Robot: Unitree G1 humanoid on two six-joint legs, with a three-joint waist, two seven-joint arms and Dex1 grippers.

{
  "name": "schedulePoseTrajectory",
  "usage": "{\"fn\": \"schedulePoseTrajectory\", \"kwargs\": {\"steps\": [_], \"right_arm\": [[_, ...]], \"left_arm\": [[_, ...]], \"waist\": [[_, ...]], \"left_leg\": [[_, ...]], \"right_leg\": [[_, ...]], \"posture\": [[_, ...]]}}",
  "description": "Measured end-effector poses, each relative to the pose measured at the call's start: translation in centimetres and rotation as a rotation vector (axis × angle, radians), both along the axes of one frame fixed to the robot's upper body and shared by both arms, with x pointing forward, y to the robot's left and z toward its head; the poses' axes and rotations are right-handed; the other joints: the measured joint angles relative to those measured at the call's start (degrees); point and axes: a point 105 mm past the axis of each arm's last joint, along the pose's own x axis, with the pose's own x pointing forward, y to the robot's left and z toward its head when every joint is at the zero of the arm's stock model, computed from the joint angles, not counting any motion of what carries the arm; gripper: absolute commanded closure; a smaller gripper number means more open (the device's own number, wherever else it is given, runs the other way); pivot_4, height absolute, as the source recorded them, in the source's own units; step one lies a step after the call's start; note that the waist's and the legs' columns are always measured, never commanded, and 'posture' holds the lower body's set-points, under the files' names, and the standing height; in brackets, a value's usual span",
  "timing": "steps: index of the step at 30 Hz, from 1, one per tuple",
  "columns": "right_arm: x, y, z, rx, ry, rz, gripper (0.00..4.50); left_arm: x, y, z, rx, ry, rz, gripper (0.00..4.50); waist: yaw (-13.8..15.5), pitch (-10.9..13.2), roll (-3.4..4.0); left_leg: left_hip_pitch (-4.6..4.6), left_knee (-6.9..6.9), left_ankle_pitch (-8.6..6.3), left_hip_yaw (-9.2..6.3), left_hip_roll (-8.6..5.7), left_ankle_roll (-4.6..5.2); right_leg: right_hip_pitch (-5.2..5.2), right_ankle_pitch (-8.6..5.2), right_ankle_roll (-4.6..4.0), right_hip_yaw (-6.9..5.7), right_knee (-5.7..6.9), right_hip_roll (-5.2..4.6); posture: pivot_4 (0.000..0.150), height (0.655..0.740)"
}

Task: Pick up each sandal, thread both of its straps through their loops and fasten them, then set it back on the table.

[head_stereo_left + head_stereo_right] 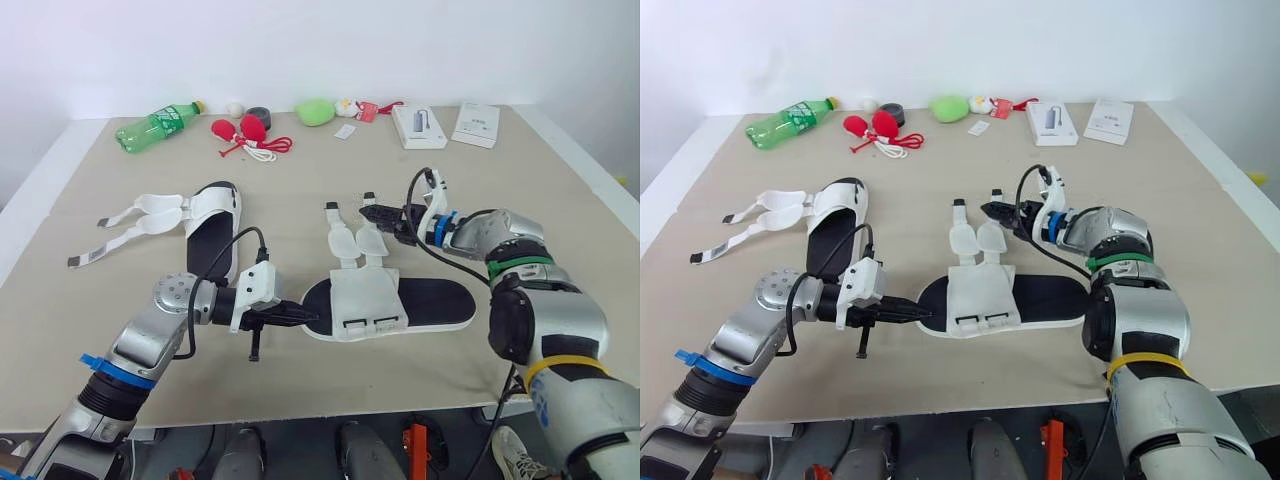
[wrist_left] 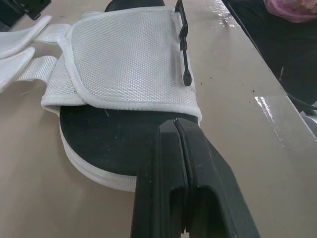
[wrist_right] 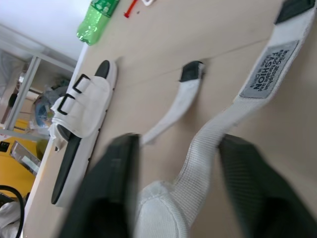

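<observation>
The step in hand looks like grabbing a strap of the middle sandal (image 1: 432,300). The sandal lies flat on the surface (image 1: 120,320). Its two straps (image 1: 347,240) lie loose and stretch out from the sandal's far side. They are not put through anything yet. The black loops (image 1: 365,323) sit on the sandal's white flap (image 1: 362,290), on the edge away from the straps.

The right pincer (image 1: 370,213) is down by the straps, just past the sandal's far side. Its fingers (image 3: 247,188) are spread apart. One strap (image 3: 233,116) runs between them, but they do not pinch it yet. The left pincer (image 1: 310,318) is at one end of the sandal. It is squeezed closed with nothing in it, and its tip is right at the black sole. It cannot be told if the tip touches the sole.

To do this well, the right pincer should probably squeeze the strap close to its dark tip. That leaves a short, stiff bit to poke through a loop. It should take only one strap, because the two lie close together and both could get caught. The left pincer could press down on the sole so the sandal does not slide when the strap is pulled back over the flap.

The other sandal (image 1: 213,235) lies well apart from the middle sandal, past the end where the left pincer is. Its straps are loose too.
</observation>
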Motion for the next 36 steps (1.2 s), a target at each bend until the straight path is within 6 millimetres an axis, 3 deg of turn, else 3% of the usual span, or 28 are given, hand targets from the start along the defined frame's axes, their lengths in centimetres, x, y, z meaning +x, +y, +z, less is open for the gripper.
{"fn": "schedulePoseTrajectory", "kwargs": {"steps": [2, 3, 8, 11, 15, 24, 27, 29, 32, 36], "right_arm": [[0.0, 0.2, 0.0, -0.015, -0.003, 0.011, 4.35], [0.0, 0.2, -0.1, -0.021, -0.002, 0.015, 4.47], [-0.3, 0.5, -0.2, -0.077, -0.041, 0.077, 4.47], [-0.7, 0.9, 0.2, -0.207, -0.206, 0.199, 4.47], [-1.6, 1.2, 1.3, -0.372, -0.536, 0.351, 4.47], [-5.8, 1.5, 3.4, -0.707, -1.320, 0.470, 4.47], [-8.6, 1.7, 2.8, -0.917, -1.668, 0.625, 4.47], [-11.4, 2.2, 1.3, -1.040, -1.968, 0.826, 4.47], [-13.6, 2.2, -0.3, -1.093, -2.206, 1.012, 4.47], [-14.2, 2.1, -1.0, -1.138, -2.284, 1.109, 4.47]], "left_arm": [[0.0, -0.1, 0.0, -0.001, -0.002, 0.001, 4.50], [0.0, -0.1, 0.0, 0.000, -0.003, 0.002, 4.50], [0.0, -0.4, 0.0, -0.013, -0.005, 0.001, 4.50], [0.0, -0.6, 0.0, -0.021, -0.005, -0.001, 4.50], [0.4, -0.7, -0.4, -0.021, 0.007, 0.014, 4.50], [1.3, -0.5, -0.7, 0.018, -0.019, 0.048, 4.50], [1.2, -0.6, -0.8, 0.021, -0.018, 0.046, 4.50], [1.2, -0.5, -0.8, 0.026, -0.020, 0.047, 4.50], [1.2, -0.6, -0.9, 0.029, -0.020, 0.045, 4.50], [1.2, -0.7, -1.0, 0.032, -0.017, 0.041, 4.50]], "waist": [[0.00, 0.00, 0.00], [0.00, 0.00, 0.00], [0.00, 0.00, 0.00], [-0.01, 0.01, 0.02], [0.03, 0.01, 0.02], [0.11, 0.02, 0.03], [0.13, 0.02, 0.03], [0.11, 0.02, 0.02], [0.12, 0.02, 0.02], [0.14, 0.02, 0.02]], "left_leg": [[0.00, 0.00, 0.00, 0.00, 0.00, 0.00], [0.00, 0.00, 0.00, 0.00, 0.00, 0.00], [0.00, 0.00, 0.00, 0.00, 0.00, 0.00], [0.00, 0.00, 0.00, 0.00, 0.00, 0.00], [-0.01, 0.02, 0.00, -0.01, -0.01, -0.01], [0.11, 0.00, 0.01, -0.01, -0.01, -0.03], [0.21, 0.00, 0.02, 0.00, -0.02, -0.05], [0.38, -0.02, 0.02, 0.07, -0.02, -0.05], [0.47, -0.03, 0.06, 0.10, -0.01, -0.11], [0.50, -0.03, 0.22, 0.11, -0.02, -0.24]], "right_leg": [[0.01, 0.00, 0.00, 0.00, 0.00, 0.00], [0.00, 0.00, 0.00, 0.00, 0.00, 0.00], [-0.01, 0.00, 0.00, 0.00, 0.00, 0.00], [-0.01, -0.03, 0.04, 0.00, 0.01, 0.00], [0.00, -0.17, 0.29, -0.01, 0.01, -0.01], [0.08, -0.18, 0.29, 0.00, 0.03, -0.01], [0.19, -0.21, 0.35, 0.01, 0.03, -0.02], [0.27, -0.22, 0.37, 0.08, 0.03, -0.03], [0.32, -0.15, 0.35, 0.13, 0.03, -0.01], [0.32, -0.14, 0.12, 0.19, 0.04, -0.01]], "posture": [[0.150, 0.7400], [0.150, 0.7400], [0.150, 0.7400], [0.150, 0.7400], [0.150, 0.7400], [0.150, 0.7400], [0.150, 0.7400], [0.150, 0.7400], [0.150, 0.7400], [0.150, 0.7400]]}}
